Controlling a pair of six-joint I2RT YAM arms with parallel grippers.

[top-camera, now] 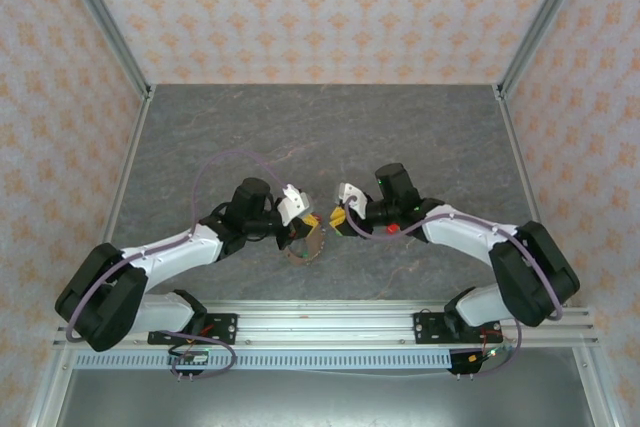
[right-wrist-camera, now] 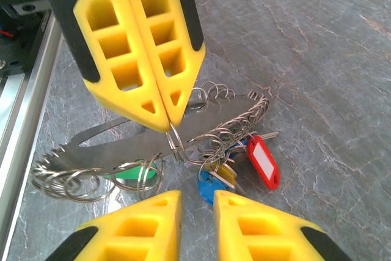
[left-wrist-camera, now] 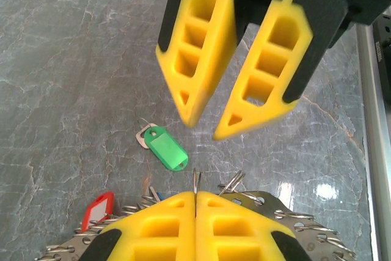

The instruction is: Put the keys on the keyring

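Nearest the left wrist lens, we find the left gripper, its yellow foam jaws pressed together, pinching a wire split ring of the flat steel crescent keyring. Beyond, a green plastic-tagged key lies loose on the grey table. From the right wrist, the right gripper stands slightly spread, empty; a red-tagged key and blue-headed key appear hooked on. Overhead, both tools meet at the keyring. We judge the green key left to thread.

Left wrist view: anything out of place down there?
Yes: the green key lies alone on the table, apart from the keyring, while the red key sits by its rings.
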